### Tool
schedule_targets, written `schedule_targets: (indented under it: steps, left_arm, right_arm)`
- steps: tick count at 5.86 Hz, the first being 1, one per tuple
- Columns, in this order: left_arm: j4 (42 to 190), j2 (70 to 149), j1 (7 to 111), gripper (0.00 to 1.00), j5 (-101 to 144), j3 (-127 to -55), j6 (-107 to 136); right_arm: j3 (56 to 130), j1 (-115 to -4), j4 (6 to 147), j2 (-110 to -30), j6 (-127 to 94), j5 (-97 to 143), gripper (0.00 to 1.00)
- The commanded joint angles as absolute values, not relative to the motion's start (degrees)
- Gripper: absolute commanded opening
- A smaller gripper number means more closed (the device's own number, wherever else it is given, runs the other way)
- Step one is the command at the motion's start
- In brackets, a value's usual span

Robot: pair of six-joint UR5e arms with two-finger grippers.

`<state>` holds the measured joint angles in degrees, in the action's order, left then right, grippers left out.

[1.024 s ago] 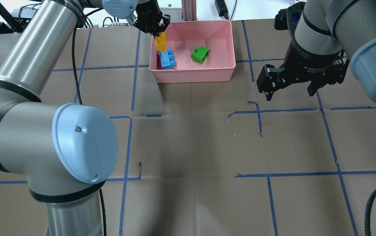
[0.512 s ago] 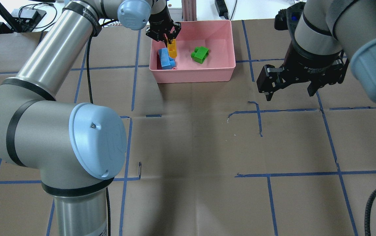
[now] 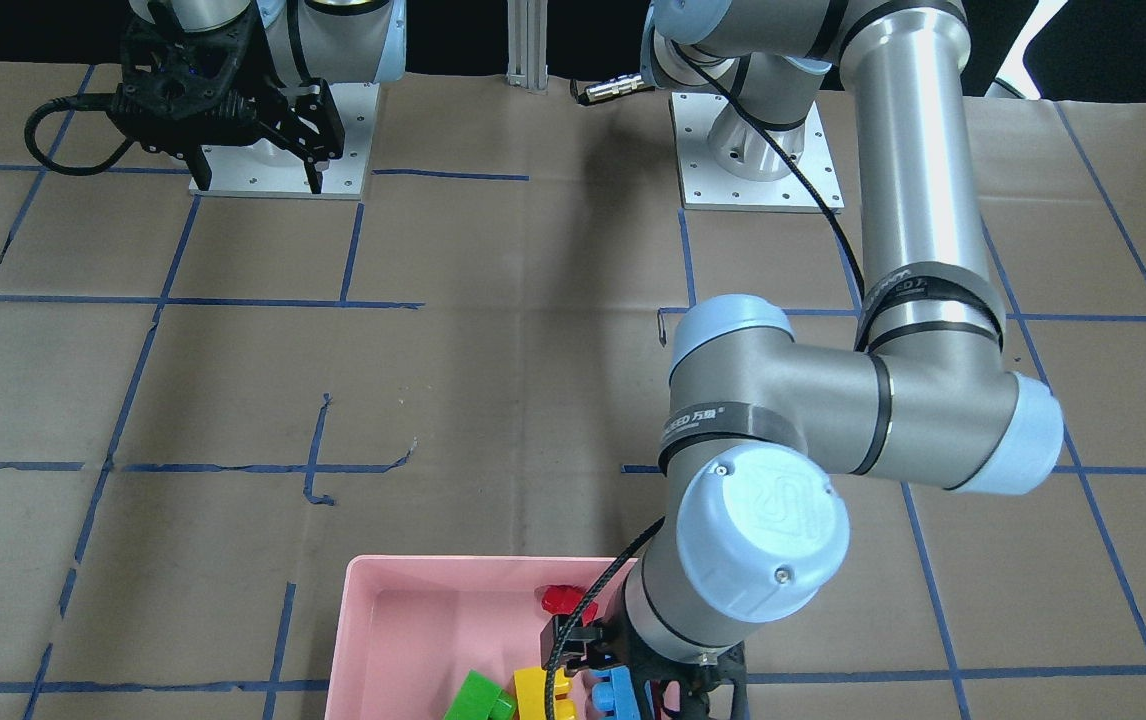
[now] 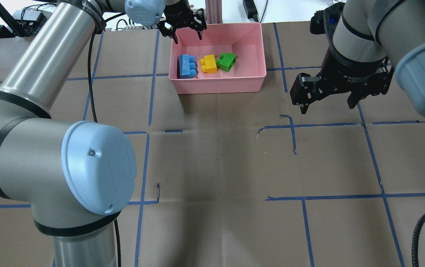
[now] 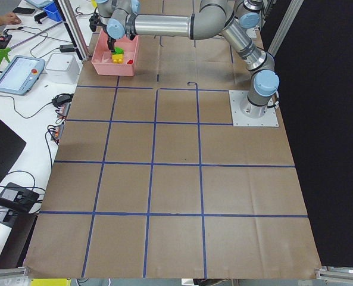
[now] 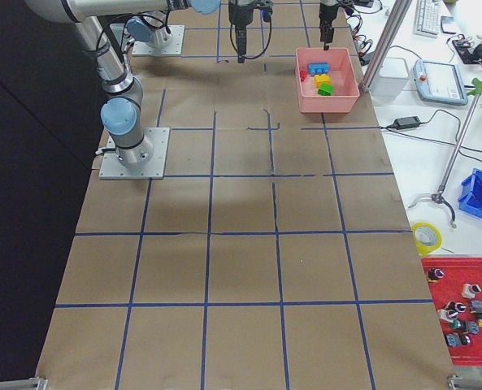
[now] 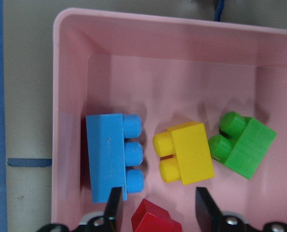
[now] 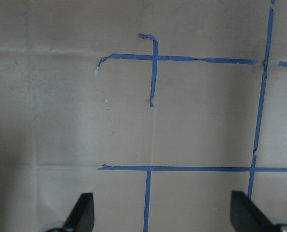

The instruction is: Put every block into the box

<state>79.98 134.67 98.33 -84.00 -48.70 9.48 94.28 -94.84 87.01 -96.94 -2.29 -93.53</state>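
Observation:
The pink box (image 4: 220, 84) stands at the table's far side. In it lie the light blue brick (image 4: 187, 66), the yellow brick (image 4: 209, 63) and the green brick (image 4: 226, 61) in a row. The small red brick (image 7: 155, 220) lies near the blue one at the box's near wall; the front-facing view (image 3: 561, 598) shows it too. My left gripper (image 4: 186, 34) is open and empty above the box's far left corner. In the left wrist view my left gripper (image 7: 158, 193) hangs over the red brick. My right gripper (image 4: 327, 107) is open and empty over bare table, right of the box.
Brown paper with a blue tape grid (image 4: 292, 137) covers the table. An aluminium post (image 4: 212, 11) stands just behind the box. The right wrist view shows only paper and tape under my right gripper (image 8: 165, 212).
My left gripper held the yellow brick over the box, then opened. The yellow brick now lies between the blue and green ones. The left gripper has moved back toward the far rim. The right arm is still.

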Motion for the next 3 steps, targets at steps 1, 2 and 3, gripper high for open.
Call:
schedule_targets:
  steps: [1, 2, 3]
  left_arm:
    - [88.8, 124.2, 92.7, 0.99, -84.4, -54.7, -0.8]
    - [91.3, 116.9, 88.4, 0.99, -84.4, -61.2, -7.8]
    - [91.9, 110.4, 85.5, 0.99, -84.8, -68.0, -11.9]
  right_arm:
    - [94.2, -94.8, 87.0, -96.9, -2.3, -93.5, 1.00]
    - [94.2, -94.8, 87.1, -96.9, -2.3, -93.5, 1.00]
    - [94.3, -94.8, 87.1, -96.9, -2.3, -93.5, 1.00]
